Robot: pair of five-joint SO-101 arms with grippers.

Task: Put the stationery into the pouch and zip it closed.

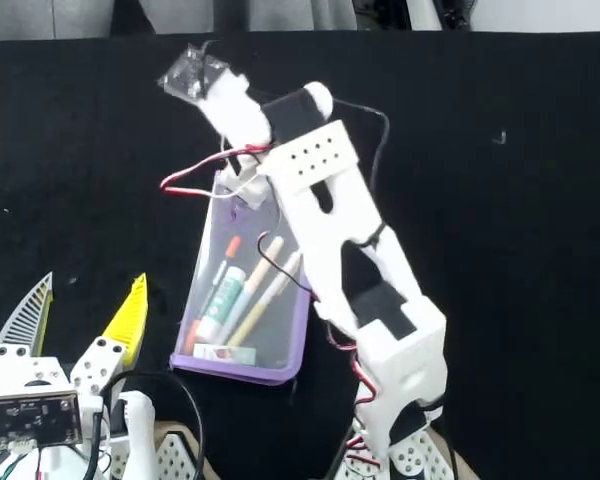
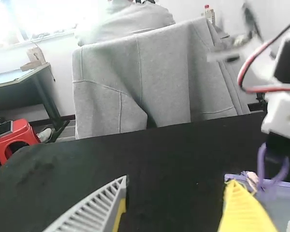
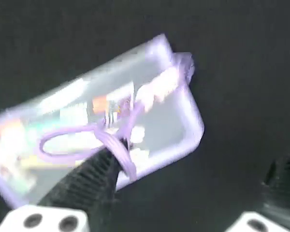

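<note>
Pouch (image 1: pixel 235 369) on table (image 1: pixel 500 250), stationery (image 1: pixel 242 290) inside, top end hidden under arm | right gripper (image 3: pixel 198 159) apart, purple loop (image 3: pixel 113 142) over one finger (image 3: pixel 82 181) (blurred) | left gripper (image 1: pixel 80 315) apart, beside pouch

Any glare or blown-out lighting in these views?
Left wrist view: the window behind the grey draped garment is washed out white. High view: even light on the black tablecloth. Right wrist view: pale sheen across the clear purple-edged pouch.

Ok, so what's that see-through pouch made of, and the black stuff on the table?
The pouch looks like clear, slightly glossy plastic, since the pens show through its wall; the purple edging may be plastic or fabric. The table cover looks like matte black cloth, with no shine.
</note>
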